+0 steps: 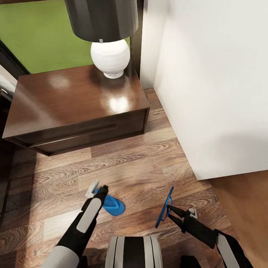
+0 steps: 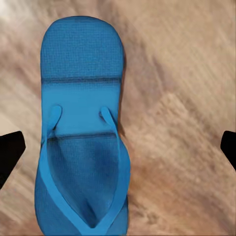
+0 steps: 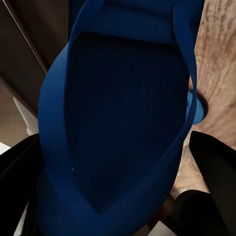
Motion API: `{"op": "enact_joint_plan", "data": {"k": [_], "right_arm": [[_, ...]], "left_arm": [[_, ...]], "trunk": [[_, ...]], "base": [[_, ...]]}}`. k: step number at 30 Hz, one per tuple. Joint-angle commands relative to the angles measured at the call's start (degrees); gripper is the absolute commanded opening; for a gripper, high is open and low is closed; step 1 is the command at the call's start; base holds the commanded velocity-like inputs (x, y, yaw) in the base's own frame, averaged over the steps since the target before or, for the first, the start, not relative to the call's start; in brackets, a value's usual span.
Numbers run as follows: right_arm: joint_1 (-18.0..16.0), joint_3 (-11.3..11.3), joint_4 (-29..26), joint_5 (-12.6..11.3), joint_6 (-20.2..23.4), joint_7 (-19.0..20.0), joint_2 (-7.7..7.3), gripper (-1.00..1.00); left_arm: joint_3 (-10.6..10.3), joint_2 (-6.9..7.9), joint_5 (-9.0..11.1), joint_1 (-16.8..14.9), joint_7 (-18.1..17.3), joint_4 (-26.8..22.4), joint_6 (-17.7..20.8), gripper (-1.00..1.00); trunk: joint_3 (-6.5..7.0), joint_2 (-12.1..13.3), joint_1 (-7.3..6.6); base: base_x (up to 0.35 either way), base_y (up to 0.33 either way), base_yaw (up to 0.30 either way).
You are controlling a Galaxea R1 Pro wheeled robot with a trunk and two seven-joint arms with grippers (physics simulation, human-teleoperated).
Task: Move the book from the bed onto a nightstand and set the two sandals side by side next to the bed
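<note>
Down low, the left fingers (image 1: 97,189) are spread wide apart above one blue sandal (image 1: 111,204), which lies flat on the wood-plank floor (image 1: 123,167), straps up, not gripped. To the right, the right fingers (image 1: 170,209) are pinched onto the second sandal (image 1: 164,208), holding it on edge, upright and clear of the floor. Farther off on the left stands the dark nightstand (image 1: 74,108) with a white lamp (image 1: 110,57) on its glossy top, close by the white wall (image 1: 212,82).
</note>
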Motion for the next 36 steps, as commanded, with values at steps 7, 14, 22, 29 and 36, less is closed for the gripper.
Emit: {"op": "enact_joint_plan", "data": {"k": [7, 14, 22, 29, 36], "right_arm": [[-0.02, -0.1, 0.0, 0.13, 0.2, 0.25, 0.0, -1.0], [-0.02, -0.08, -0.03, 0.13, 0.2, 0.25, 0.01, -1.0], [-0.02, -0.11, -0.02, 0.13, 0.2, 0.25, 0.01, -1.0], [-0.02, -0.11, -0.04, 0.13, 0.2, 0.25, -0.07, -1.0], [-0.02, -0.11, -0.02, 0.13, 0.2, 0.25, -0.08, -1.0]], "left_arm": [[0.08, 0.1, -0.38, -0.02, 0.25, 0.7, -2.81, 1.0], [0.04, 0.03, -0.33, -0.02, 0.21, 0.73, -3.25, 1.0], [-0.1, 0.03, -0.32, -0.02, 0.21, 0.73, -3.24, 1.0], [-0.14, 0.03, -0.32, -0.02, 0.24, 0.73, -3.24, 1.0], [-0.14, 0.03, -0.32, -0.02, 0.25, 0.67, -3.19, 1.0]], "trunk": [[-0.03, -0.01, -0.01], [-0.03, -0.01, -0.01], [-0.03, -0.01, -0.01], [-0.03, -0.01, -0.01], [-0.03, -0.01, -0.01]], "base": [[0.0, 0.0, 0.0], [0.0, 0.0, 0.0], [0.0, 0.0, 0.0], [0.0, 0.0, 0.0], [-0.145, -0.083, 0.0]]}}
